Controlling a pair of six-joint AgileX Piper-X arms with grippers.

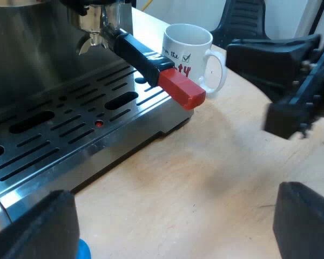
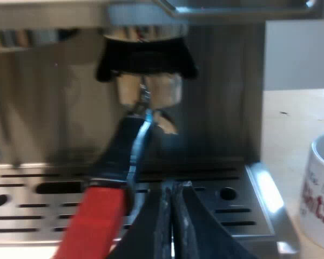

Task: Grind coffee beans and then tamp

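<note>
Two wide-apart fingers of my left gripper (image 1: 175, 216) are standing open and holding nothing over the wooden table (image 1: 205, 178) in the left wrist view, just off the drip tray (image 1: 70, 140) of the espresso machine (image 1: 27, 48). The holder (image 1: 140, 54) is sitting locked into the machine's front, its red end (image 1: 182, 90) jutting past the tray's edge near the mug (image 1: 190, 51). My right gripper (image 1: 275, 91) is hovering just beyond that red end. In the right wrist view, my right gripper's fingers (image 2: 156, 226) are pressing together, closed on nothing, just beside the holder's handle (image 2: 124, 156), which is slanting down from the group head (image 2: 146, 59) over the tray.
</note>
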